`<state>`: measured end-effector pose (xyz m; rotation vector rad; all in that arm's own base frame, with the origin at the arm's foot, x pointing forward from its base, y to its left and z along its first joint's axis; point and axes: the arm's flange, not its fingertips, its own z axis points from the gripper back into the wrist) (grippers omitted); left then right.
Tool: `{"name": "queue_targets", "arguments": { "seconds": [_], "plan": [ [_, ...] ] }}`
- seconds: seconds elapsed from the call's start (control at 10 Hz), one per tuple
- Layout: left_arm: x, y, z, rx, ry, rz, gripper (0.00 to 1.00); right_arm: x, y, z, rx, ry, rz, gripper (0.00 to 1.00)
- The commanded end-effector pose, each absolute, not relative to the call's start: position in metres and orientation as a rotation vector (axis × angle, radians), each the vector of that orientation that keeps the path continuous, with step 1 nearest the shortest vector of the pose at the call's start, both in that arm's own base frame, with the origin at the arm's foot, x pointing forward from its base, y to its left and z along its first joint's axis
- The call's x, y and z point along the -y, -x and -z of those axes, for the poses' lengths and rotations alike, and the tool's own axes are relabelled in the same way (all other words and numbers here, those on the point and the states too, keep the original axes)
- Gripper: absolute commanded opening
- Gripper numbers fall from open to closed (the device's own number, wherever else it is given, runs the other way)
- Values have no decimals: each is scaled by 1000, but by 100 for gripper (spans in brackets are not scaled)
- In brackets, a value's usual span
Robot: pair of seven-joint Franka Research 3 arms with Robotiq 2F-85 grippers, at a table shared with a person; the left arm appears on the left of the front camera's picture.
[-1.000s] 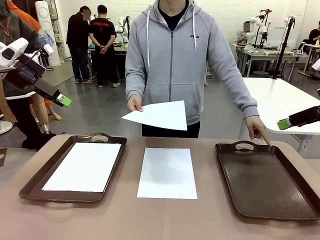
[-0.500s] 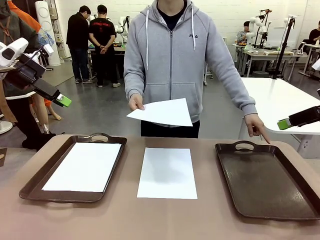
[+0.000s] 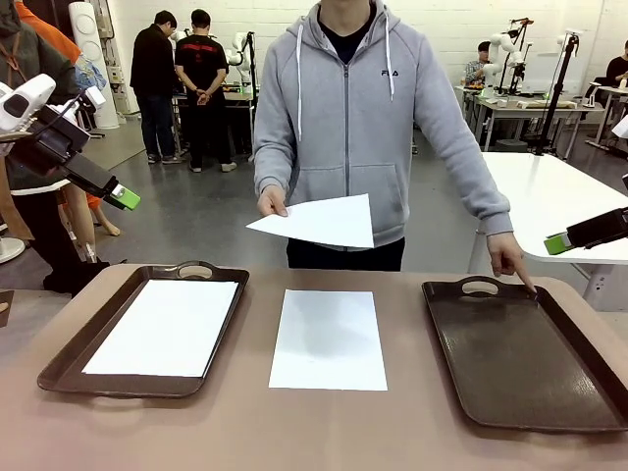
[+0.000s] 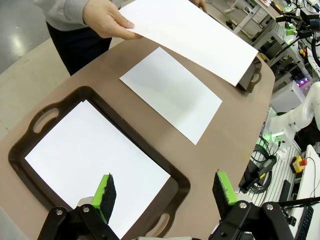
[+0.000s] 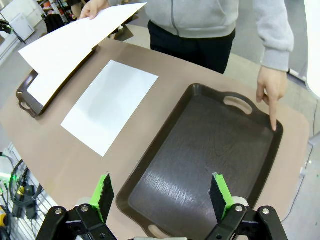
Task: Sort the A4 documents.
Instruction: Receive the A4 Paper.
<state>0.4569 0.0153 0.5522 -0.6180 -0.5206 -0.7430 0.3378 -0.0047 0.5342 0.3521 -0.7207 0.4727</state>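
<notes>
One sheet btwn L tray & R tray, edges clear

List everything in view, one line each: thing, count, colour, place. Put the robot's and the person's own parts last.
Table: one, light brown.
Trays: two, dark brown; left tray and right tray on the table.
A4 documents: three, white; one in the left tray, one on the table between the trays, one held up by the person.
Person's hands: two; one holds the raised sheet, one points at the right tray's far corner.
Left hand: one, black, green pads, open, raised at the left.
Right hand: one, black, green pads, open, raised at the right.
</notes>
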Motion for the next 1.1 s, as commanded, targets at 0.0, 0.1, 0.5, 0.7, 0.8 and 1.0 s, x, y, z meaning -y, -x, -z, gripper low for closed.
{"name": "queue_targets", "arguments": {
  "seconds": [0.0,0.1,0.5,0.7,0.8,1.0],
  "plan": [
    [-15,-455,-554,527,615,754,100,4,-340,-532,720,-381,-477,100],
    [-15,-455,-554,527,615,754,100,4,-340,-532,720,-381,-477,100],
    [-15,-455,-554,527,615,754,100,4,-340,-532,720,-381,-477,100],
    [-15,-455,-554,527,615,754,100,4,-340,-532,720,-381,-477,100],
    [-15,-455,-554,527,615,754,100,4,-340,-532,720,-381,-477,100],
    [-15,-455,-554,527,615,754,100,4,-340,-532,720,-381,-477,100]
  ]
}}
